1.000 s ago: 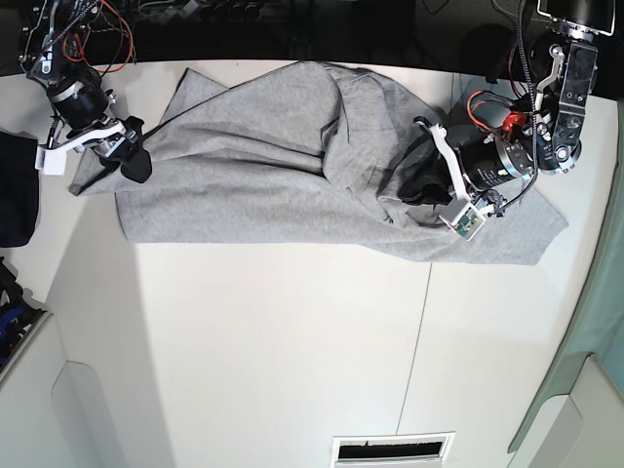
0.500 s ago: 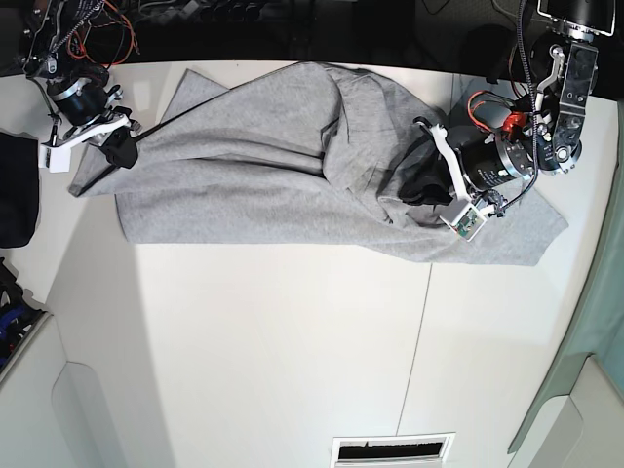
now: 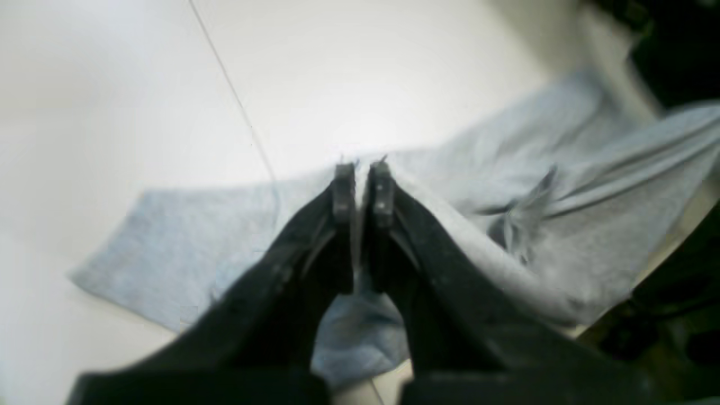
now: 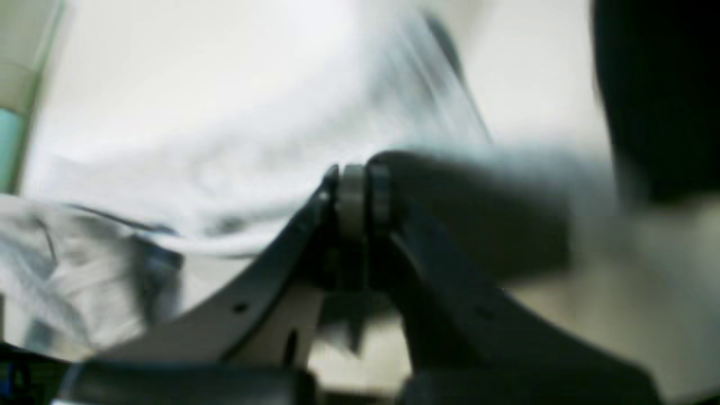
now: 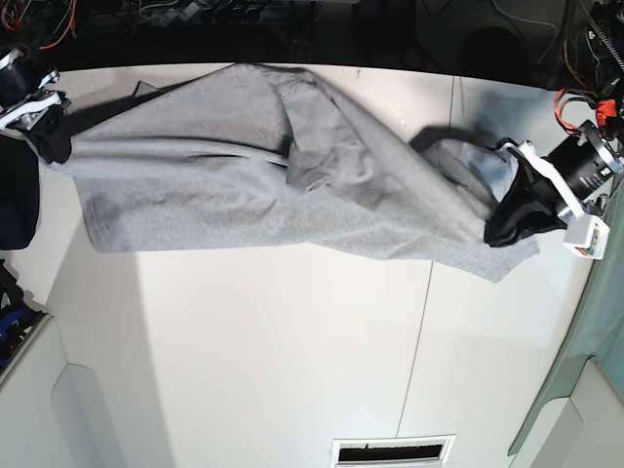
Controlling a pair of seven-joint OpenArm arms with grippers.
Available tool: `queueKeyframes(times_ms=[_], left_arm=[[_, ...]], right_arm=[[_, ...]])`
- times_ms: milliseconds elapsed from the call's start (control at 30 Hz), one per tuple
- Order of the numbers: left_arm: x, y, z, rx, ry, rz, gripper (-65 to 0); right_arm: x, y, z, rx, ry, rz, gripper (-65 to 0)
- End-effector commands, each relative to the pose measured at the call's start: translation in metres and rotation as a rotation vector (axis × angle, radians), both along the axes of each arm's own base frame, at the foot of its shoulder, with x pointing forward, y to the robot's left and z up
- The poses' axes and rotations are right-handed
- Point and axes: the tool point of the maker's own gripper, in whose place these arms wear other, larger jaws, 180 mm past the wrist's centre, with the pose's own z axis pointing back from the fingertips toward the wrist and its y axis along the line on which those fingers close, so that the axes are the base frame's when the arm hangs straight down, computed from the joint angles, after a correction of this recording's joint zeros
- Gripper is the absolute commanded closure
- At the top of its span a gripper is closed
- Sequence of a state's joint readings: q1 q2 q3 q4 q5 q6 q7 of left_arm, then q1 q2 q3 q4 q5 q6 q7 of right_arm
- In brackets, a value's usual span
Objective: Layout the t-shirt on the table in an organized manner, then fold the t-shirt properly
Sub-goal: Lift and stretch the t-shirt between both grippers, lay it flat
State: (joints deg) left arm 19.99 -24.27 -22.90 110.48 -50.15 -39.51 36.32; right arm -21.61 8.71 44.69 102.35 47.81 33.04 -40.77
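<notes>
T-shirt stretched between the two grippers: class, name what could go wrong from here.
1. The t-shirt is still twisted and bunched mid-span; pulling further may tighten the creases rather than flatten it.
2. The left gripper pinches only a thin edge, so it might slip.
3. The right gripper sits at the table edge; cloth could drag off.

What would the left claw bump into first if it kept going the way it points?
Probably the t-shirt it is already pinching; past that fold, the left claw looks to face only the white table.
</notes>
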Motion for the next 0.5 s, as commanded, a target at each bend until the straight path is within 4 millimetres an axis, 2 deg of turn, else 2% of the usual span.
queueKeyframes(times_ms=[0,167,467], left_arm=[[-0.002,-0.002,0.015,-0.006,-0.033,-0.019,0.0],[-0.006,-0.005,0.018,-0.016,-0.024,-0.034,0.0],[-0.004,0.009,0.058,0.008,-0.138,0.006,0.0]], right_arm=[[-0.001,-0.009,0.016,-0.028,-0.041,-0.008,0.0],[-0.003,-0.012,0.022,-0.040,-0.053,-0.017,0.0],[-0.003,-0.012,0.024,-0.029,-0.062,-0.015,0.0]])
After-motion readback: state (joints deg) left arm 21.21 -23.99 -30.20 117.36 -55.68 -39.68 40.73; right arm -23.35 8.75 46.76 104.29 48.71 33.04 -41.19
